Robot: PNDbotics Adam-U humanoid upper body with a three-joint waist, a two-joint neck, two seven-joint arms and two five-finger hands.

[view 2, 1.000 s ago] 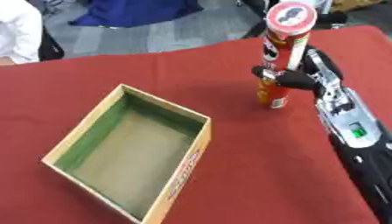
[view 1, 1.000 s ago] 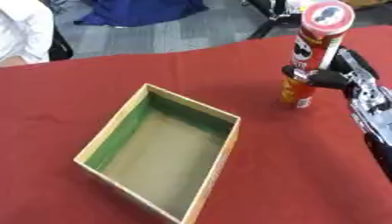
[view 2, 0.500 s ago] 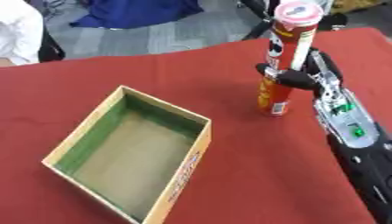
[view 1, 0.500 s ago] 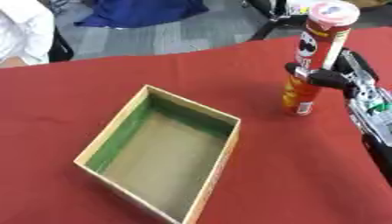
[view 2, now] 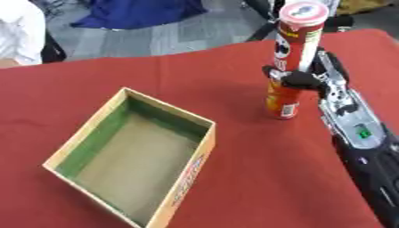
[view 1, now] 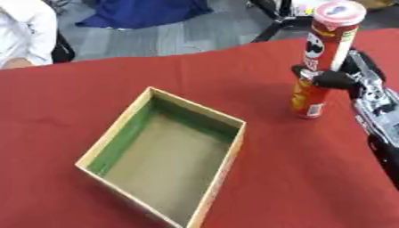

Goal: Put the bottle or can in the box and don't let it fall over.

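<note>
1. On a red-covered table (view 1: 93, 89), an open cardboard box (view 1: 165, 155) with a green inner wall sits left of centre, its corner turned toward the near edge; nothing lies inside it.
2. Bare cloth separates the box from a tall red can (view 2: 290, 62) standing upright at the far right (its base looks set on the cloth, though contact cannot be confirmed).
3. Beyond the far edge, grey floor, a blue bundle (view 1: 144, 11) and a white sleeve (view 1: 25, 29) show.
4. The right hand (view 2: 311, 78), reaching in from the right, has dark fingers (view 2: 296, 79) curled round the can's middle, holding it; the can's lid rises well above them.
</note>
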